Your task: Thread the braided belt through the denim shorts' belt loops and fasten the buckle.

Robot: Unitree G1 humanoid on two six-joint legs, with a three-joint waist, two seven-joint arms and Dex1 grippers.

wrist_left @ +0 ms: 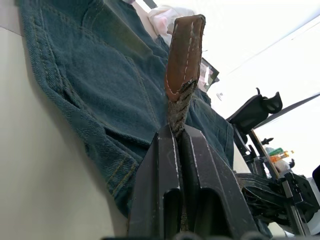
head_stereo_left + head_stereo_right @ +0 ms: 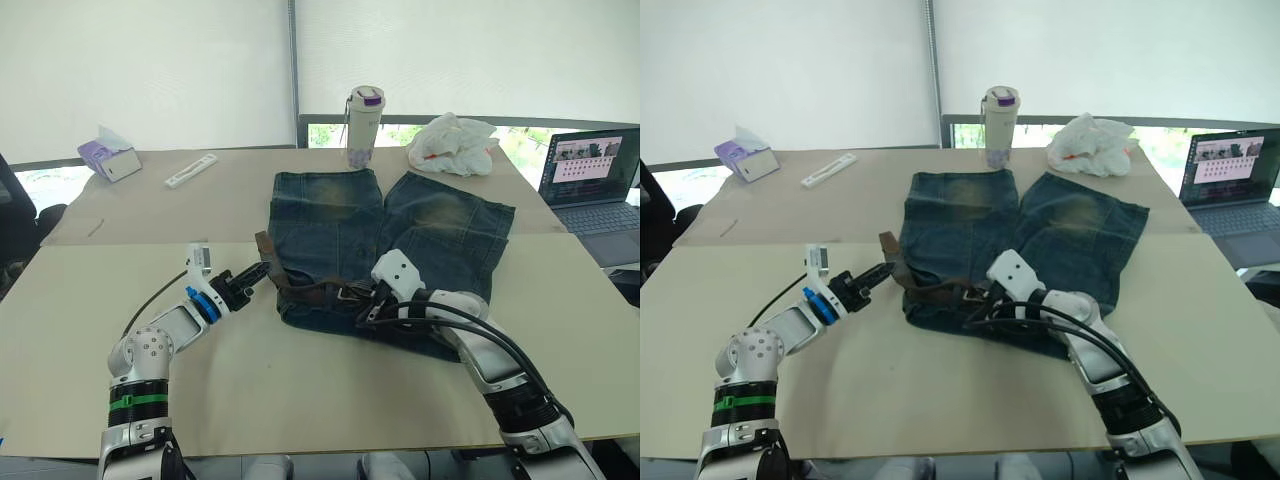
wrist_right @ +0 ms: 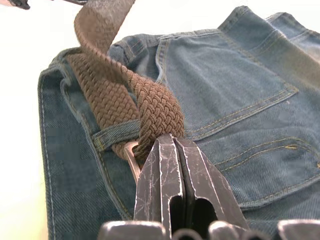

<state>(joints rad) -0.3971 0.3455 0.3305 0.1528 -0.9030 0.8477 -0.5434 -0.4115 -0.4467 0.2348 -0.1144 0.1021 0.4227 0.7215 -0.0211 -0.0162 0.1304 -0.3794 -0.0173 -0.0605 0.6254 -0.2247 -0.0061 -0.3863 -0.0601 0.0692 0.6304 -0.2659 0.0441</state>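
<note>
We saw the denim shorts [image 2: 385, 245] lying flat near the middle of the tabletop [image 2: 90, 330], legs pointing toward its far edge and waistband toward the near edge. The braided belt [image 2: 310, 292] ran along that waistband, passing under a belt loop [image 3: 116, 134]. Our left gripper [image 2: 252, 277] was closed on the belt's brown leather-tipped end [image 1: 184, 50] — lifted just off the shorts' left side. Our right gripper [image 3: 172, 150] had its fingers pinched together on a fold of the braid, a sliver of the metal buckle [image 3: 131, 159] showing just beside them.
</note>
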